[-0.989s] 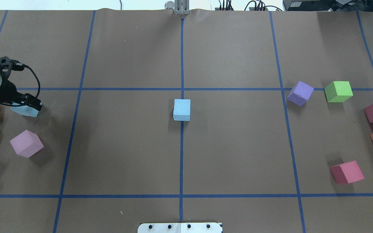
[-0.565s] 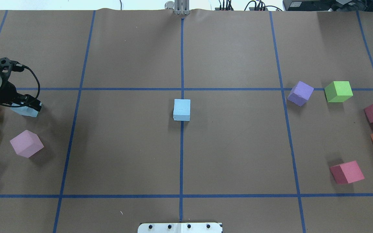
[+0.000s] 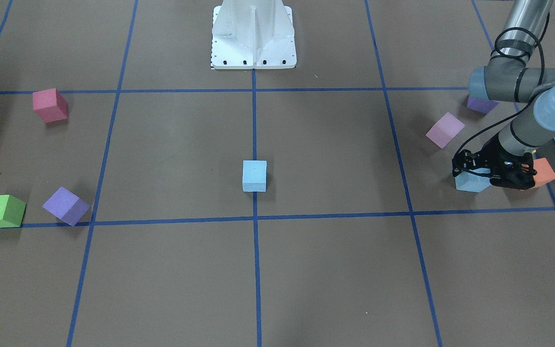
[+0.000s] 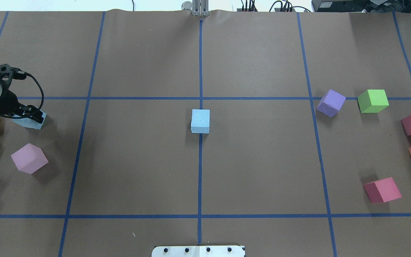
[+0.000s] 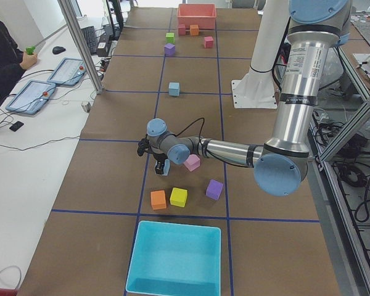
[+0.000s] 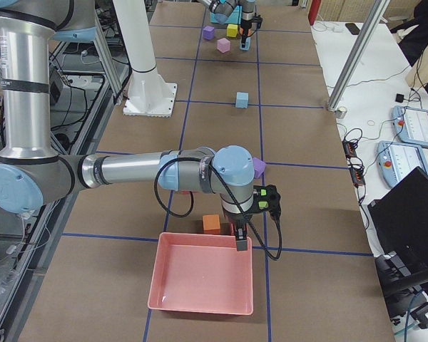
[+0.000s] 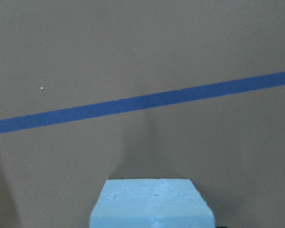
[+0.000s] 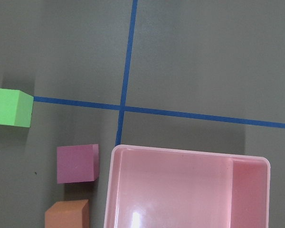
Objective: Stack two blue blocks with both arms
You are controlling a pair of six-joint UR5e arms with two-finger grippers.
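Zero stacking done yet. Left gripper sits low over one light sky-blue foam cube at the table's left edge; can't tell if it's clamped. Second sky-blue foam cube sits at table centre, well apart. Right gripper hangs over pink plastic tray, empty; can't tell if it's open or closed. Lift, carry and place all remain.

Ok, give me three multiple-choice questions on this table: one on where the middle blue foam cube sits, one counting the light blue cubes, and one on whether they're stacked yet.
1. Where is the central light sky-blue foam cube?
A. at the table's edge
B. on the blue tape centre line
C. on top of another cube
2. How many light sky-blue foam cubes show?
A. one
B. two
C. four
3. How do they stand?
A. stacked
B. touching side by side
C. apart

Answers:
1. B, the tape runs under it.
2. B, the second cube sits at the left gripper.
3. C, bare brown paper table lies between them.
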